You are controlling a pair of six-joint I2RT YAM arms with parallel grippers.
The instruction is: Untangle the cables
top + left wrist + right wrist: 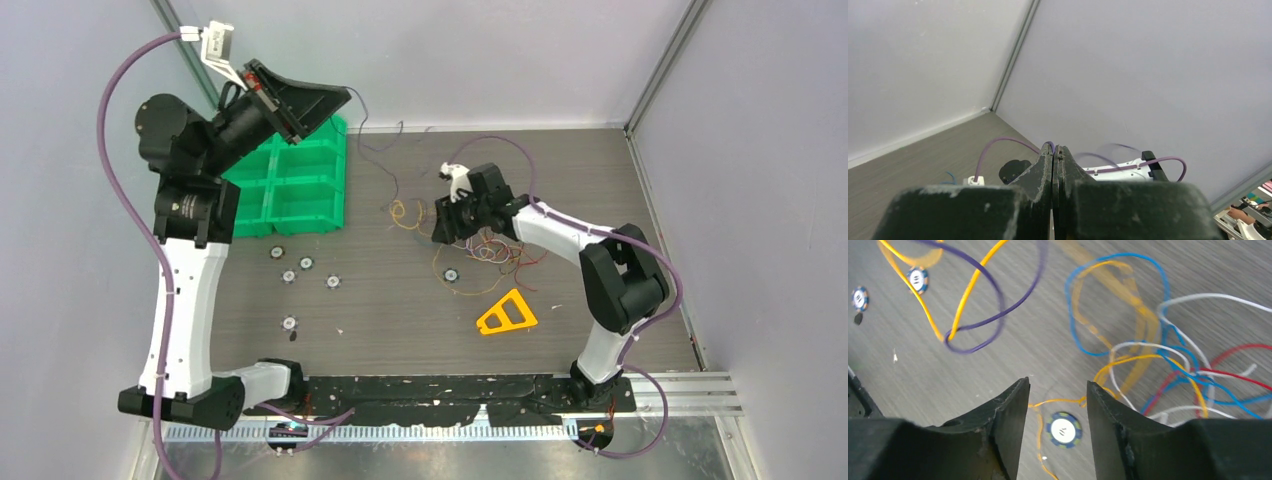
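While the grey surface [400,330] carries everything, the left end effector [347,96] hangs above the green bin [300,190], pressed together on a thin purple wire [999,299] that trails down just right of the bin. Further right of the bin, the right end effector [1058,395] is spread over the tangled cables [490,248], with an orange strand between its fingers and a chip [1064,430] underneath.

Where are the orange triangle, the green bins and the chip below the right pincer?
orange triangle [508,327], top view, its near bar.
green bins [305,205], top view, bare floor of near-right compartment.
chip [1064,430], right wrist view, middle of its face.
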